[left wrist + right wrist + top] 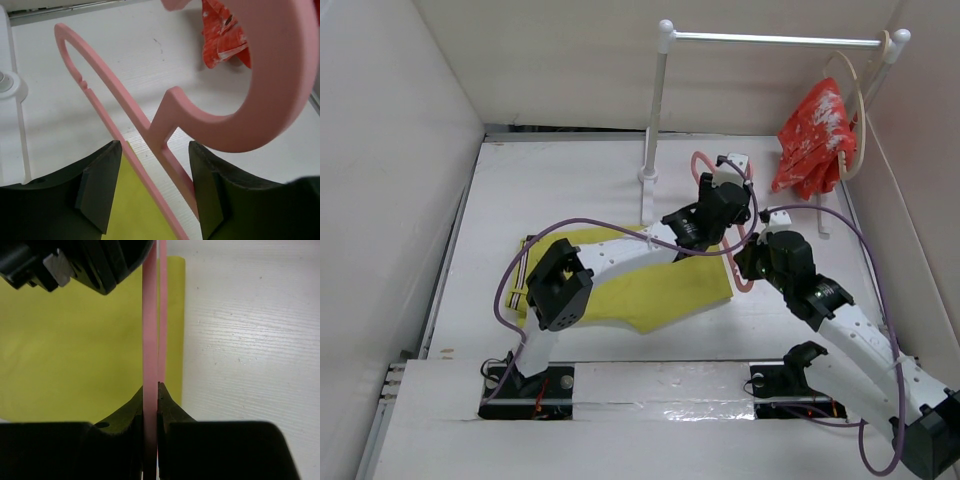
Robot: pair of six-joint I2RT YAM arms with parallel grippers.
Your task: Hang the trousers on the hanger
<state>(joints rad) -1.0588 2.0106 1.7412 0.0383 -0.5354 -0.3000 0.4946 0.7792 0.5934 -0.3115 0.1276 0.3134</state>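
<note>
Jaws of left arm [620, 256] apart, of right arm [852, 328] clamped.

White rack [770, 39] on table [570, 190]; red garment [812, 138] on beige hanger [861, 100] at rack's right end.

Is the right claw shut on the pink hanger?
Shut: the right claw grips the thin pink plastic hanger, jaws pressed against it.

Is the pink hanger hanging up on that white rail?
No: the hanger is pinched in the right gripper, down by the trousers and well clear of the rail.
</note>
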